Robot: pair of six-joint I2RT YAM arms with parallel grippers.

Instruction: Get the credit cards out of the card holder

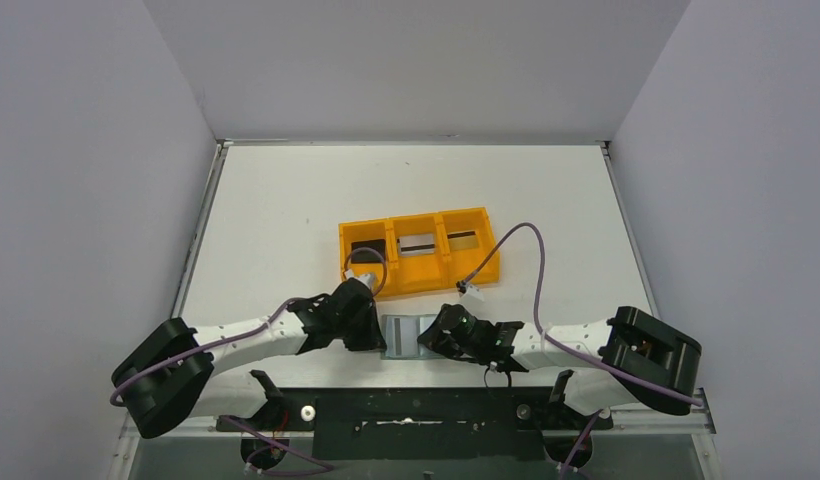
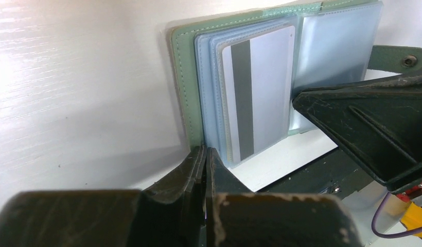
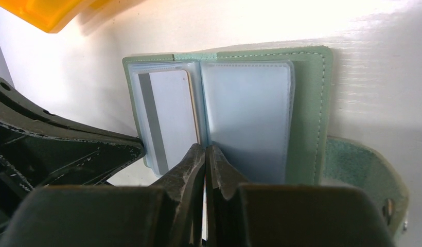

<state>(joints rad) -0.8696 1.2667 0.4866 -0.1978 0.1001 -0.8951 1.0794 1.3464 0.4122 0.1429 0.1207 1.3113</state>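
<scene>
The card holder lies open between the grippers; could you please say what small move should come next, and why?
Probably ease the left gripper right, towards the card: it is shut at the left edge of the holder beside the grey card, while the shut right gripper seems to steady it.

The tabletop is white with a faint linear grain and shows glare under bright light. Plain pale grey panels enclose it: left wall, back wall, right wall. Metal rails border its sides.
</scene>
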